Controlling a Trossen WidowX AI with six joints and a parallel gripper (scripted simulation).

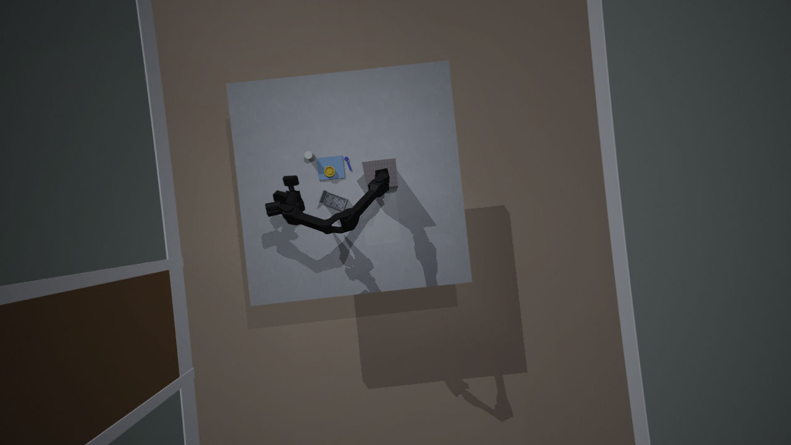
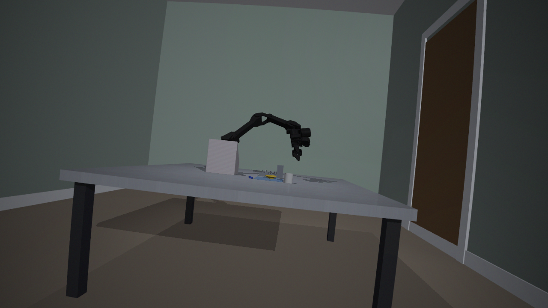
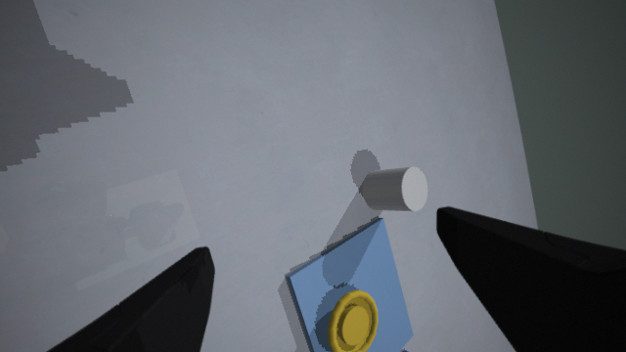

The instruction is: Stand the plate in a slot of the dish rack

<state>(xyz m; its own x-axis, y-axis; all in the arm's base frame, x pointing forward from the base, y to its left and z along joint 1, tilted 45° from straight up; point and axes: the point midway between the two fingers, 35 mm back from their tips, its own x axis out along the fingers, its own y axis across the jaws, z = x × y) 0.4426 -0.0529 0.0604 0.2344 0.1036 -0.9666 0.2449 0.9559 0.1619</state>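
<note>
The yellow plate (image 1: 329, 171) lies flat on a blue mat (image 1: 332, 165) on the grey table. It also shows in the wrist view (image 3: 353, 322) near the bottom edge, and low on the table in the side view (image 2: 271, 175). The grey dish rack (image 1: 334, 200) sits on the table beside the mat, partly under the arm. My gripper (image 3: 326, 239) (image 2: 296, 154) (image 1: 291, 182) is open and empty. It hangs well above the table, to the side of the plate and apart from it.
A white cylinder cup (image 3: 395, 189) (image 1: 308, 157) stands just off the mat's corner. A blue spoon (image 1: 348, 163) lies by the mat's other side. The arm is mounted on a pale block (image 2: 222, 156). The table edge lies at the right of the wrist view.
</note>
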